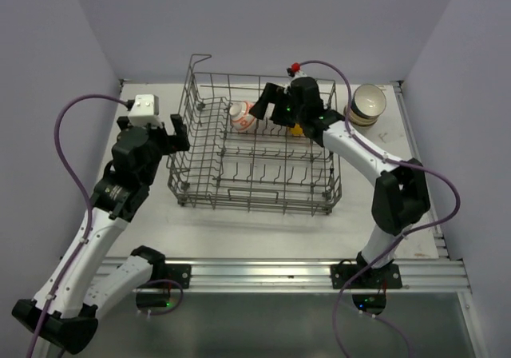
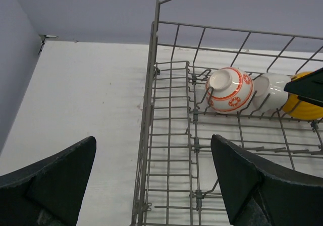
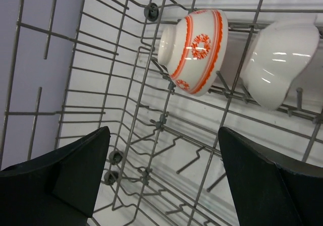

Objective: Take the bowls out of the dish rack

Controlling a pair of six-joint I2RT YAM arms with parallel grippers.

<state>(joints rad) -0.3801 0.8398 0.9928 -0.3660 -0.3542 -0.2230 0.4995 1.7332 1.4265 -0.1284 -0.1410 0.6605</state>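
The grey wire dish rack stands mid-table. In its back row, a white bowl with orange-red pattern lies on its side between tines, also in the left wrist view and right wrist view. Beside it is a plain white bowl, then a yellow bowl. My right gripper is open above the rack, just right of the patterned bowl. My left gripper is open and empty at the rack's left wall. A stack of unloaded bowls stands at the back right.
The rack has a raised wire loop at its back left corner. Walls close the table at back and both sides. Bare white table lies left of the rack.
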